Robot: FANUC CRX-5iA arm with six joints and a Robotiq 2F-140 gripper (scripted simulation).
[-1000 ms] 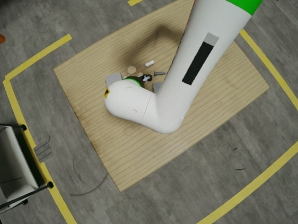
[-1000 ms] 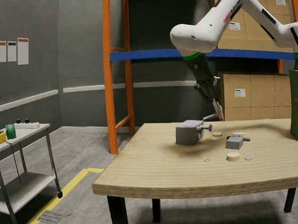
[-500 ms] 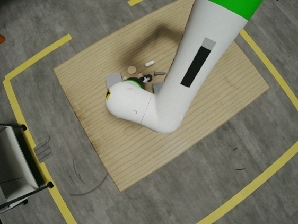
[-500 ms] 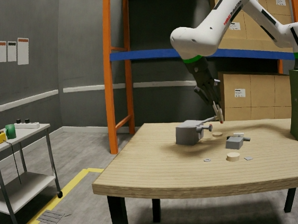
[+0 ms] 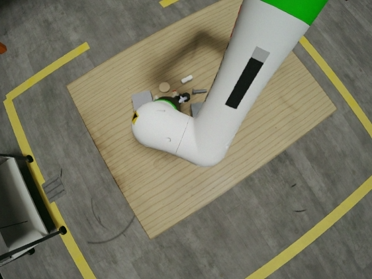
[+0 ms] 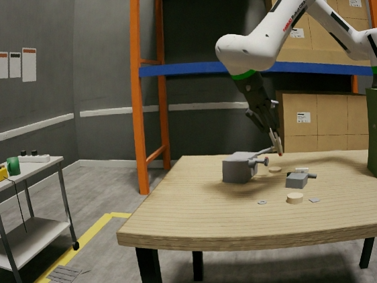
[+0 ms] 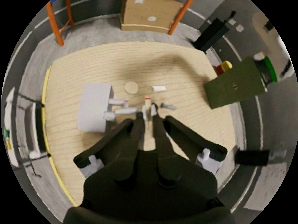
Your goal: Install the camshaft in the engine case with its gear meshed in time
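My white arm (image 6: 268,37) sweeps in from the upper right of the exterior view and fills the upper middle of the top view. The wooden table (image 6: 208,218) spans the lower half of the exterior frame. The grey engine case (image 6: 236,170) stands upright right of centre there, with a shaft and small gear (image 6: 259,162) sticking out of its right face. A smaller grey block (image 6: 296,180) lies lower right of it, a tan disc (image 6: 294,198) below that, then a washer (image 6: 261,202) and a small grey plate (image 6: 314,200). My gripper (image 6: 277,147) hangs just above and right of the case, fingers clenched on the camshaft (image 6: 265,150), a thin grey rod slanting down left toward the case top; whether it touches the case I cannot tell.
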